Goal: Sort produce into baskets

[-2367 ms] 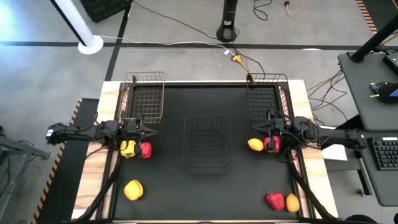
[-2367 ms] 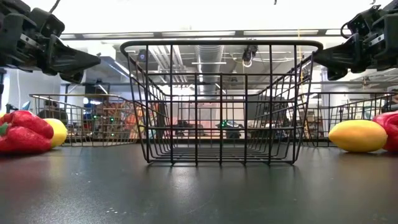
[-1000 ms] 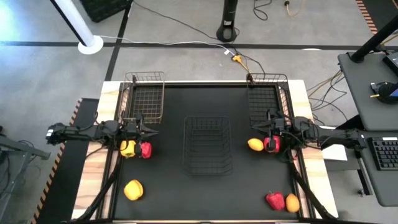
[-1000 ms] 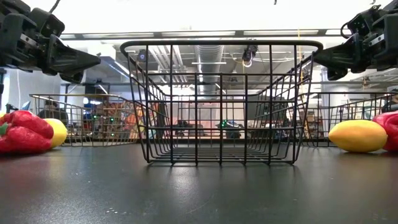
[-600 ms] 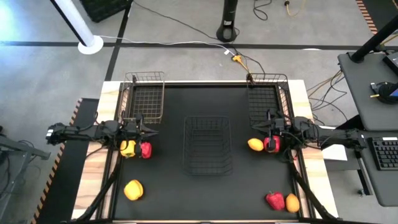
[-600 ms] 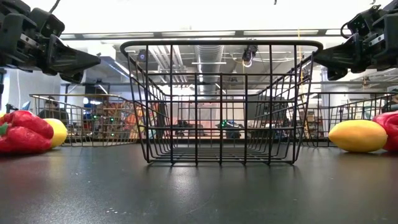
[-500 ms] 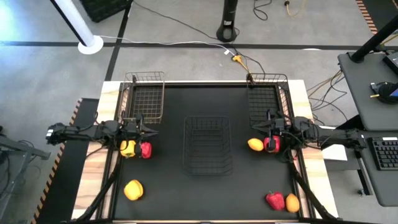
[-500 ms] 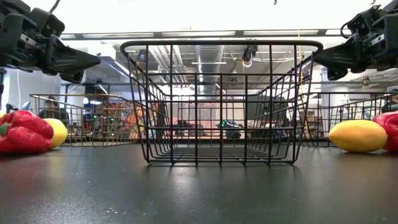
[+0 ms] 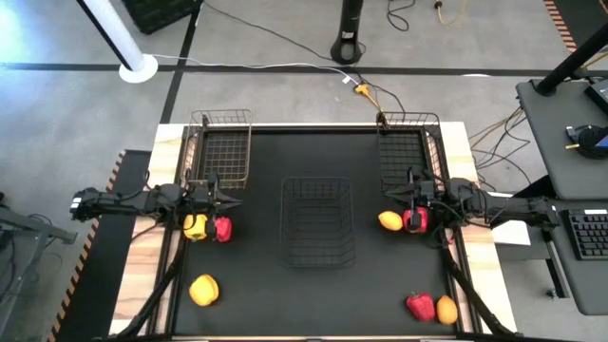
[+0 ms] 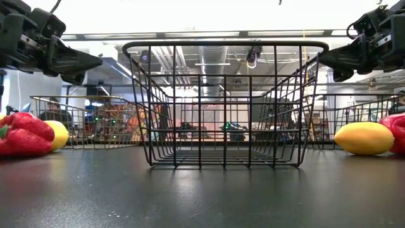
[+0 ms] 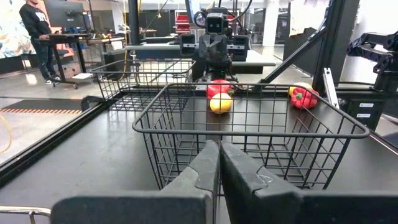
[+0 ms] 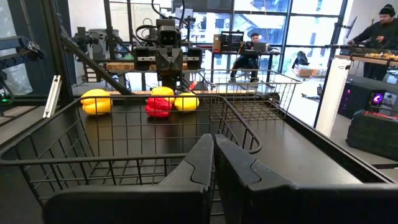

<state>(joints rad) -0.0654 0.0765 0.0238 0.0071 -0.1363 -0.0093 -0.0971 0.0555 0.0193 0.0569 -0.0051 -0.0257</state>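
Table: I see a black table top (image 9: pixel 256 285) from above, with wooden strips along its left and right edges.
Centre basket: a dark wire basket (image 9: pixel 317 220) sits in the middle of the table, nothing in it.
Back-left basket: a copper-toned wire basket (image 9: pixel 220 147) stands at the far left corner.
Back-right basket: a dark wire basket (image 9: pixel 403 152) stands at the far right corner.
Left gripper: my left gripper (image 9: pixel 231 199) hangs at the table's left side, pointing at the centre basket; its wrist view shows the two fingers (image 11: pixel 205 163) pressed together, holding nothing.
Right gripper: my right gripper (image 9: pixel 387 197) hangs at the right side, facing the left one across the centre basket; its fingers (image 12: pixel 204 159) are likewise closed on nothing.
Produce, left: a yellow pepper (image 9: pixel 195 227) and a red pepper (image 9: pixel 222 229) lie touching, just below the left gripper; a yellow-orange piece (image 9: pixel 203 290) lies alone nearer the front left corner.
Produce, right: an orange-yellow fruit (image 9: pixel 389 221) touches a red pepper (image 9: pixel 414 220) under the right gripper; another red pepper (image 9: pixel 420 306) and an orange-yellow fruit (image 9: pixel 446 309) lie touching near the front right corner.
Room: people (image 12: pixel 252 53) are at desks beyond the table.
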